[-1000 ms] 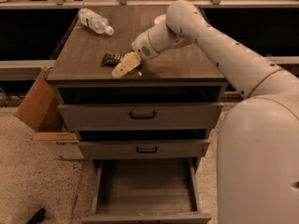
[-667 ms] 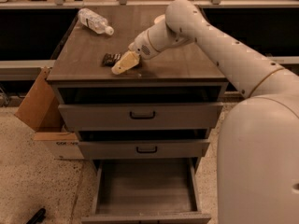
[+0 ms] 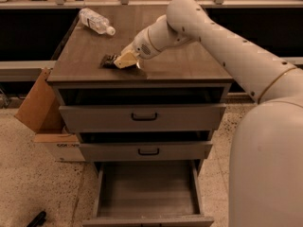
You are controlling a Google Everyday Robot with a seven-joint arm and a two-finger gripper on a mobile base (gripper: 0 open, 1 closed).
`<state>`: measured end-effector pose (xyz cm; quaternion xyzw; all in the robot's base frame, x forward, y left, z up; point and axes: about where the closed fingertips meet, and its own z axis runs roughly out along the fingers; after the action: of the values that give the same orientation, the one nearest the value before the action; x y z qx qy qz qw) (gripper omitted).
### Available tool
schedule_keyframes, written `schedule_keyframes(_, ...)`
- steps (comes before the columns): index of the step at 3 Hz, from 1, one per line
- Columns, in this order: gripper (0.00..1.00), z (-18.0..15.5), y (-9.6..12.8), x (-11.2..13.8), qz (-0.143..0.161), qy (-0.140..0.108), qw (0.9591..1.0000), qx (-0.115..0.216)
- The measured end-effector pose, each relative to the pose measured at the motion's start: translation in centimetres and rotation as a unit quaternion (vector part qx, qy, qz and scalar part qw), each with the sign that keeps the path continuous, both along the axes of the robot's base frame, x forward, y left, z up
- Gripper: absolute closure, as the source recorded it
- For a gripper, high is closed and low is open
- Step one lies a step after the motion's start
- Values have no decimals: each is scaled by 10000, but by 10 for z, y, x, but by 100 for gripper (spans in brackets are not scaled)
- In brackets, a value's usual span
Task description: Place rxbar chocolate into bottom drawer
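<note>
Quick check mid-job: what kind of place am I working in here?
Likely an office or lab workroom: a drawer cabinet with its bottom drawer open, a cardboard box beside it, speckled hard floor. The gripper sits at the chocolate bar on the cabinet top.

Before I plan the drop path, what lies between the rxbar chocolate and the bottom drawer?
Camera view: top drawer and middle drawer, both ajar; hand sits at the rxbar chocolate.

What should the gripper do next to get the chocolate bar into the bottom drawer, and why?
Probably secure the rxbar chocolate and lift it: the gripper sits at the bar on the cabinet top, and the bottom drawer stands open.
</note>
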<state>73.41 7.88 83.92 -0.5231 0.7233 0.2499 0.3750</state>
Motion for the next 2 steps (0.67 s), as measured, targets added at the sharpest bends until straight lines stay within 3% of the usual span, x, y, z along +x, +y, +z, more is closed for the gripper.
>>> schedule_keyframes(1,92,31,4,-23,153,-396,9991,76)
schedule_keyframes(2,100,61,6,-64,494,-740,9959,185)
